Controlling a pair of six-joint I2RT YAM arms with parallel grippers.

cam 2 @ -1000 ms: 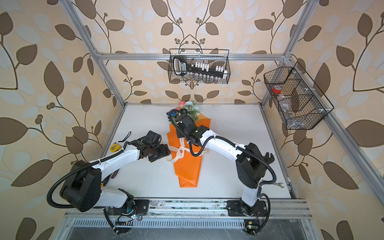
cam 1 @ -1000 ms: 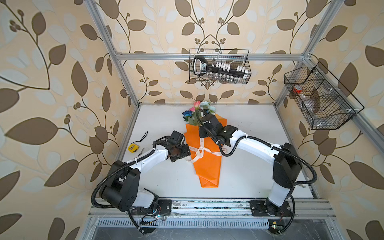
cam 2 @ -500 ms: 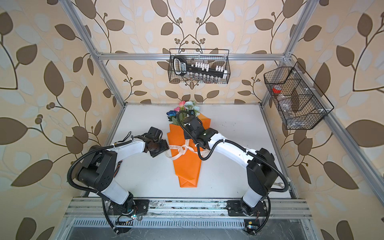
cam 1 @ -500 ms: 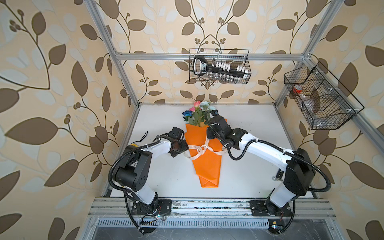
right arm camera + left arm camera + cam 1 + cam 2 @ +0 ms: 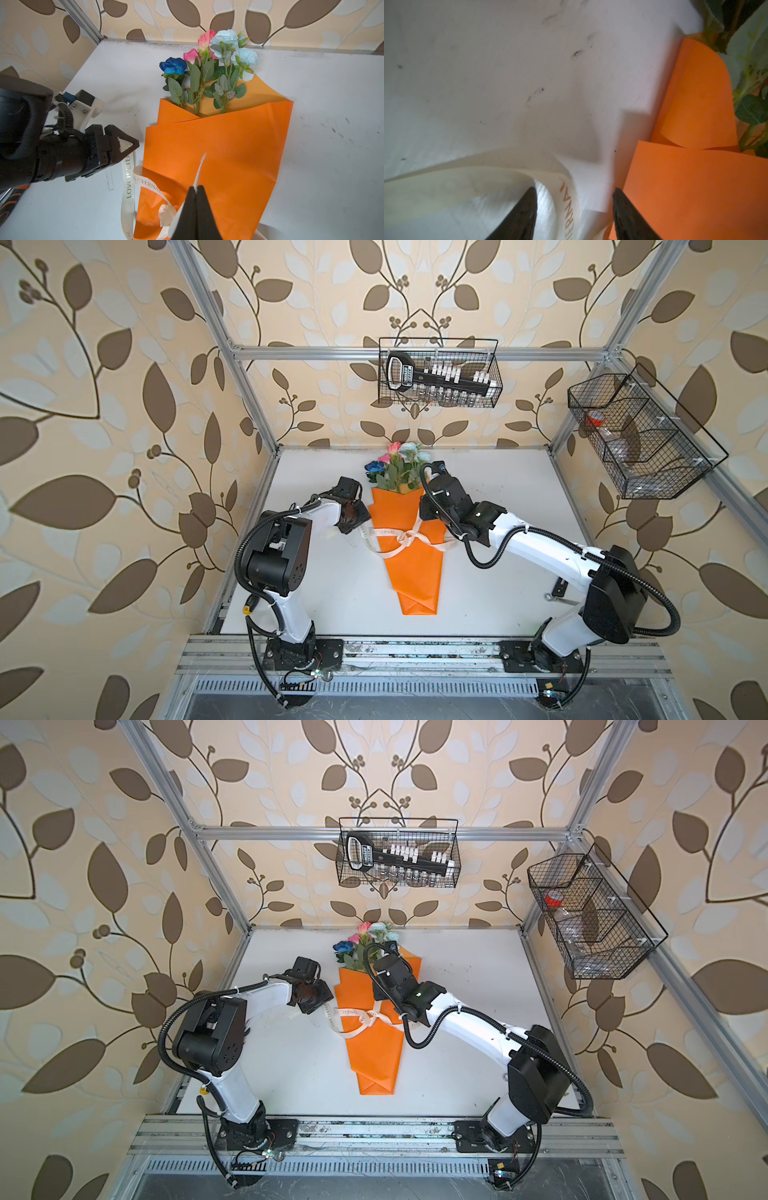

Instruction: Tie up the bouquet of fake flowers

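Bouquet: the bouquet of fake flowers (image 5: 415, 572) lies flat mid-way across the white table (image 5: 478, 605), blooms toward the back wall, the orange wrap's point toward the front
Ribbon: cream ribbon (image 5: 376, 533) crosses the wrap's middle in a loose knot, with tails on both sides
Left gripper (image 5: 573, 193): just beside the wrap's left edge, fingers apart, a ribbon loop lying between them
Right gripper (image 5: 196, 188): over the wrap, fingers together, pinching a ribbon end
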